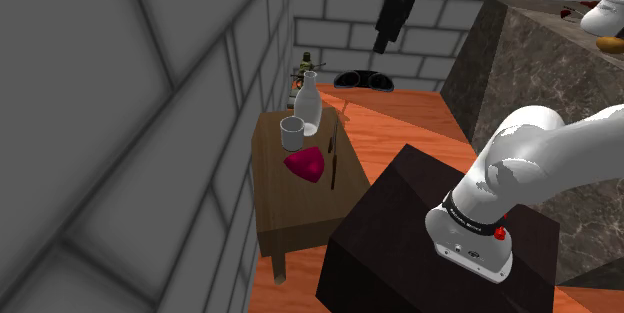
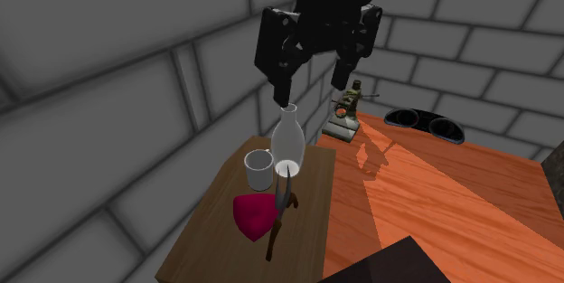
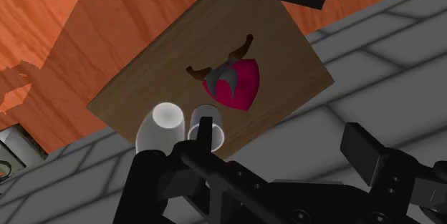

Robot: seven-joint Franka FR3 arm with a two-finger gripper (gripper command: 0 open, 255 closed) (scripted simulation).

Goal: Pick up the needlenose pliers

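The needlenose pliers (image 2: 283, 202) lie on a small wooden table (image 2: 203, 254), grey jaws pointing up beside a magenta rounded object (image 2: 252, 215), brown handles spread toward the table's floor-side edge. In the wrist view the pliers (image 3: 223, 71) lie far ahead of the fingers, partly hiding the magenta object (image 3: 240, 90). My gripper (image 2: 312, 87) hangs open high above the table, over a white bottle (image 2: 286, 141) and a white cup (image 2: 259, 168). In the shoulder view the gripper (image 1: 386, 43) is well above the pliers (image 1: 334, 161).
A grey brick wall (image 1: 150, 111) runs close behind the table. On the orange wooden floor stand a small microscope-like device (image 2: 344, 114) and a black gauge cluster (image 2: 425, 126). A dark stone counter (image 1: 540, 71) rises at the shoulder view's right, and the stand (image 1: 400, 251) is near the table.
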